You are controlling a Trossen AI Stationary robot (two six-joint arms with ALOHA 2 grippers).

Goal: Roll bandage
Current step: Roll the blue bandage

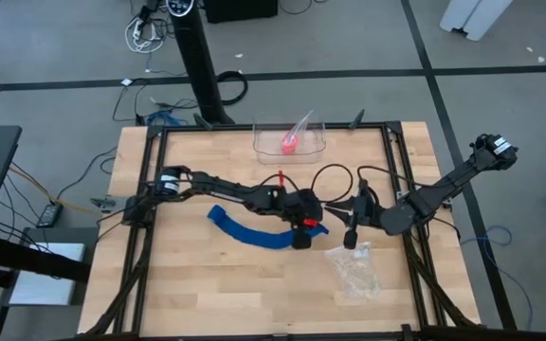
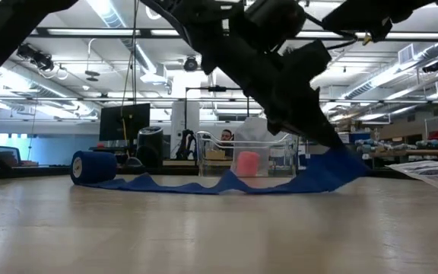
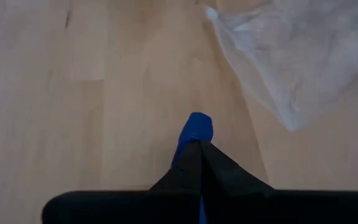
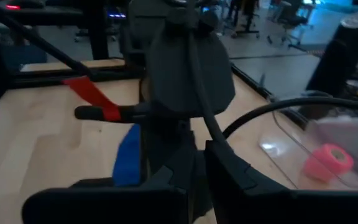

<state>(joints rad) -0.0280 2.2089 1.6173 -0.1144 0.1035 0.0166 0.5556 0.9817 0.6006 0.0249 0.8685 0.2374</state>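
From the high view I see my left gripper (image 1: 303, 233) near the middle of the wooden worktop (image 1: 197, 284), clamped on one end of the blue bandage (image 1: 249, 232), which curves away across the boards toward the left arm's base. My right gripper (image 1: 350, 234) sits just beside it, close to the clear plastic bag (image 1: 354, 270); a clear container (image 1: 316, 144) at the far edge holds a small pink roll (image 1: 289, 144). In the low view the bandage (image 2: 204, 185) lies in ripples along the worktop, a rolled end (image 2: 93, 167) resting at one side while the other end lifts off the surface under the dark arms. In the left wrist view my left gripper's fingers (image 3: 191, 171) are pinched fully together on the blue strip (image 3: 195, 129), the bag (image 3: 291, 50) nearby. In the right wrist view my right gripper (image 4: 199, 174) looks nearly closed, and I can't see anything in it; the left arm fills the frame ahead, with the bandage (image 4: 128, 155) beside it and the pink roll (image 4: 328, 160) further off.
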